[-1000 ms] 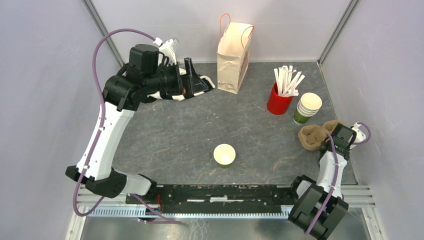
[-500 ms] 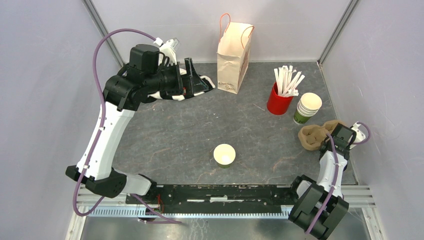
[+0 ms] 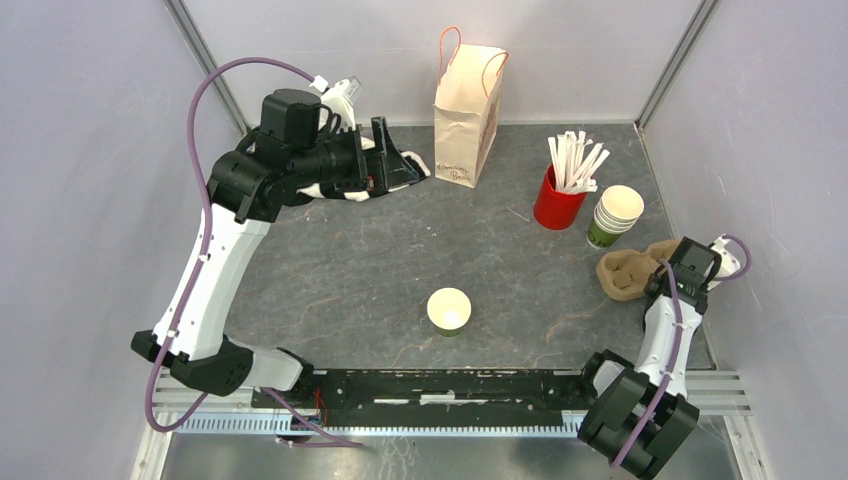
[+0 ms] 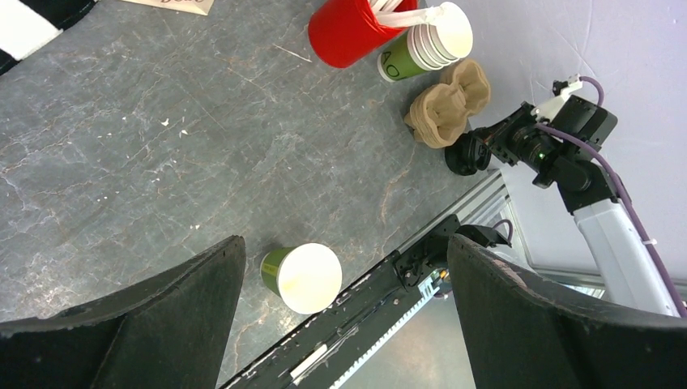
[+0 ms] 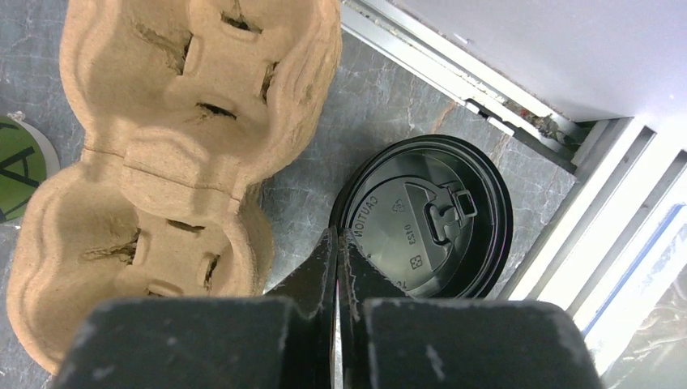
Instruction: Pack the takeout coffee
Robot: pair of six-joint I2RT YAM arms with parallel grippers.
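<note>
The right gripper (image 5: 338, 243) is clenched, its two dark fingers pressed flat together. Their tips meet at the left rim of a round black plastic lid (image 5: 425, 219). Whether the rim is pinched between them cannot be told. The lid lies flat on the grey stone-patterned table (image 3: 350, 260), close to its right edge and just beside a brown moulded-pulp cup carrier (image 5: 162, 162). The carrier's two wells face up, with bare pulp showing in both.

A small green paper cup with a cream inside (image 3: 449, 310) stands upright and uncovered near the middle of the table's near edge, well apart from the lid and the carrier.

Toward the far right corner stands a red cup (image 3: 556, 205) holding a bundle of white sticks (image 3: 575, 160) that fan out above its rim. Just to its right is a stack of green paper cups nested one inside another (image 3: 612, 218), the topmost showing a cream interior. This stack sits just beyond the carrier.

A tan paper bag with orange handles (image 3: 466, 105) stands upright at the middle of the far edge; its inside is not visible.

The left gripper (image 3: 398, 152) is spread wide and holds nothing, raised over the far left part of the table, beside the bag.
</note>
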